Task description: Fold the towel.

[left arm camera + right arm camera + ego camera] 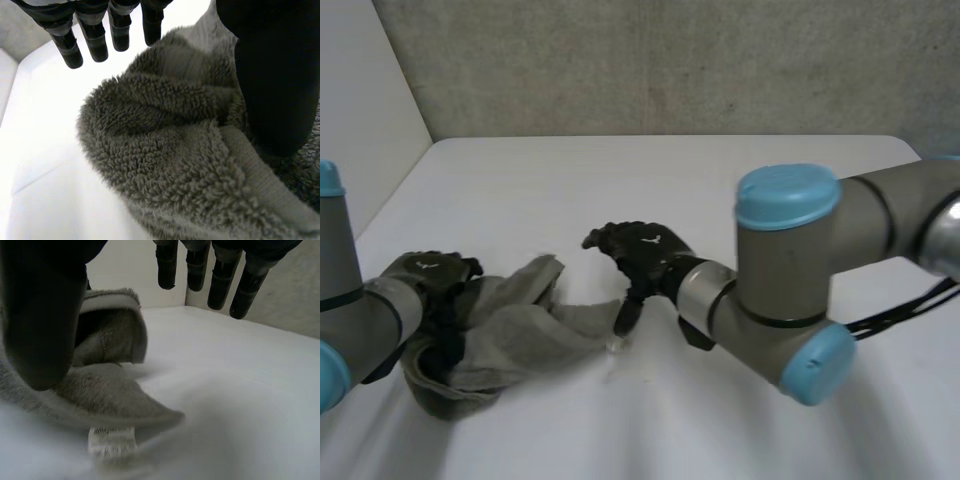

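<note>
In the head view, the grey towel [520, 330] lies crumpled on the near left part of the white surface [720, 180]. The left hand [425, 280] sits on its left end, and the right hand [645, 255] is at its right corner.

The left wrist view shows what the head view hides. The left hand's fingers [95, 40] are straight and clear of the pile, and only the thumb [275, 75] rests on a fold of the towel [170, 150], so the hand is released.

The right wrist view shows the right hand just as relaxed. Its straight fingers [220, 285] hang above bare surface, and the thumb [42, 315] is over the towel's pointed corner [100, 390]. Whether the thumb touches the cloth cannot be told. A small white label [112, 441] sticks out from under that corner's hem and lies flat on the surface.
</note>
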